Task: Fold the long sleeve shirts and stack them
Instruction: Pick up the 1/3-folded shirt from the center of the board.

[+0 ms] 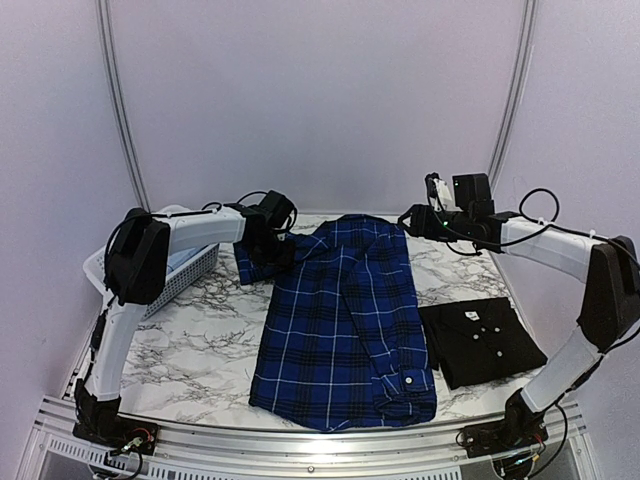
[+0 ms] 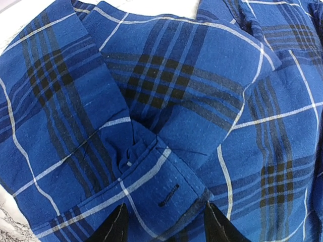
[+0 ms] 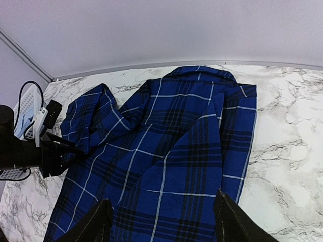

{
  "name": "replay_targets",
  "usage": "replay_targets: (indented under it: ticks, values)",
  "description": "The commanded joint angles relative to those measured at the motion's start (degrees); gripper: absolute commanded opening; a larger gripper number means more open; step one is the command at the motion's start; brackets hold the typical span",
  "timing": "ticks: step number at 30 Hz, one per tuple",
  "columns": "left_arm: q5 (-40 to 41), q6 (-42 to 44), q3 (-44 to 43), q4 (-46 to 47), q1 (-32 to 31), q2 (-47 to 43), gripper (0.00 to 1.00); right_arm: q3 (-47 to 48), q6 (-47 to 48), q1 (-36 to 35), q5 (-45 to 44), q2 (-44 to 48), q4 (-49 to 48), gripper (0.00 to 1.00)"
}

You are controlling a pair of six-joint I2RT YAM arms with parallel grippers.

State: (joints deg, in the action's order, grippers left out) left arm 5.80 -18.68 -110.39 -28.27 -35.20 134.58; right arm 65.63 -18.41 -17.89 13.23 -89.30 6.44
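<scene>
Where the marble surface (image 1: 190, 350) starts on the left, I see the white lattice basket (image 1: 185, 268) at its edge. Just right of it, my left end effector (image 1: 272, 245) sits low over the bunched sleeve of the plaid shirt (image 1: 345, 320). Its wrist camera shows the fingers (image 2: 117, 229) spread with a buttonholed cuff between them; I cannot tell whether they touch the cloth. The plaid shirt lies down the middle, collar at the far edge. My right end effector (image 1: 410, 218) hangs above its far right shoulder, fingers (image 3: 96, 224) spread, holding nothing. The black shirt (image 1: 490, 342) lies folded at the near right, just beside the plaid one.
</scene>
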Motion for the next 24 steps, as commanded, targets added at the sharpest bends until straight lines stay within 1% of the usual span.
replay_targets:
  ticks: [1, 9, 13, 18, 22, 24]
  values:
    - [0.7, 0.0, -2.4, -1.1, 0.1, 2.3, 0.53, 0.5, -0.3, -0.7, 0.3, 1.2, -0.7, 0.64]
    - [2.4, 0.3, -3.3, -1.1, 0.2, 2.5, 0.35, 0.6, -0.2, -0.6, 0.4, 1.2, -0.7, 0.64]
    - [3.1, 0.8, -3.4, -1.2, 0.3, 2.1, 0.2, 0.9, -0.1, -0.6, 0.2, 1.2, -0.6, 0.64]
    - [3.9, 2.2, -3.5, -1.1, 0.4, 1.0, 0.08, 1.3, 0.0, -0.7, 0.3, 1.0, -0.5, 0.64]
    - [4.3, 3.5, -3.3, -1.2, 0.6, -0.7, 0.0, 1.4, 0.0, -0.7, 0.5, 0.9, -0.4, 0.64]
    - [5.2, 4.2, -2.9, -1.3, 0.8, -2.4, 0.0, 1.4, -0.1, -0.6, 0.5, 0.8, -0.3, 0.64]
